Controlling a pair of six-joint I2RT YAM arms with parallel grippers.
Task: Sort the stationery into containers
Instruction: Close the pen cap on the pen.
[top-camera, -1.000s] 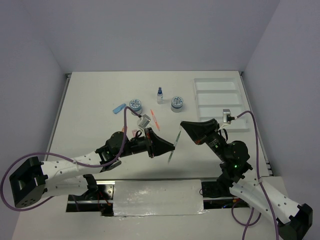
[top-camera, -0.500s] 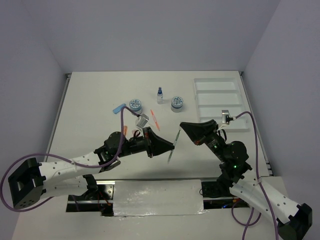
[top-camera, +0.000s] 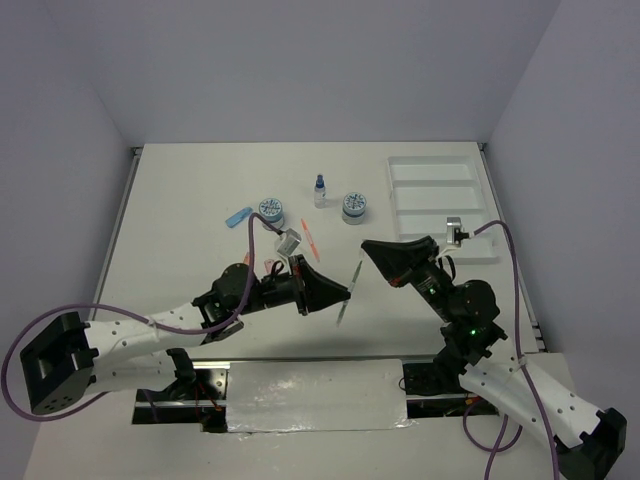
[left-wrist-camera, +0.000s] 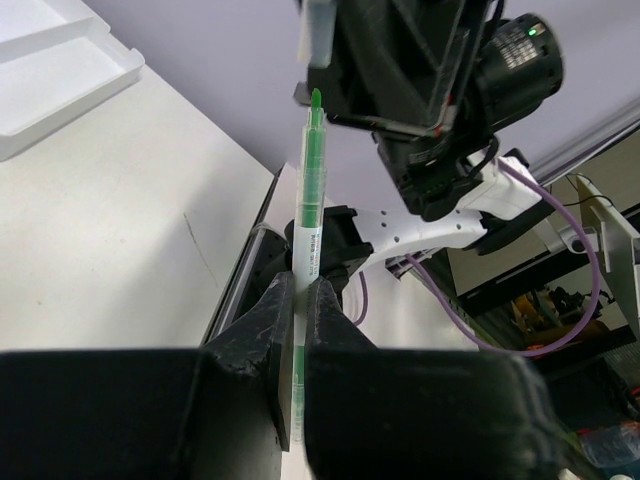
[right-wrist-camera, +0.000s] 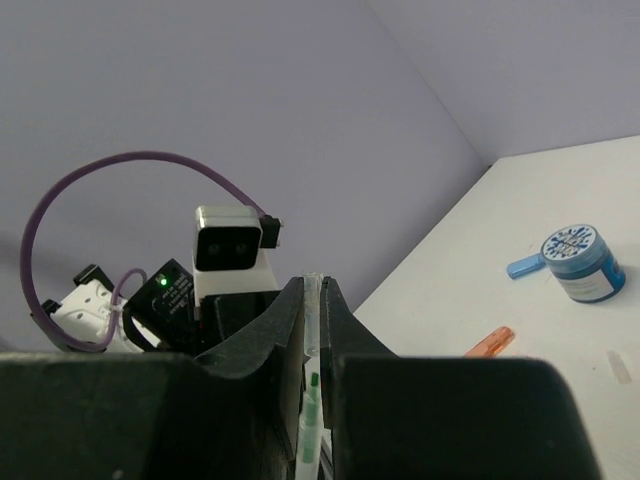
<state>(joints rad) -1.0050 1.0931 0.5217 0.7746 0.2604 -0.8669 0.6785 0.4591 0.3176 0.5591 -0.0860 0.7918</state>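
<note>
Top external: L claw holds green pen mid-table (tray far-right edge).

Here's the thin green translucent plastic pen: smooth, lightly glossy barrel. Now the left claw, black plastic, matt, a faint grain on its fingers. Over to the right claw, same dull black plastic, with a small clear plastic cap shining between. The white rectangular plastic tray looks smooth, semi-gloss, and the white table is flat matt.
</note>
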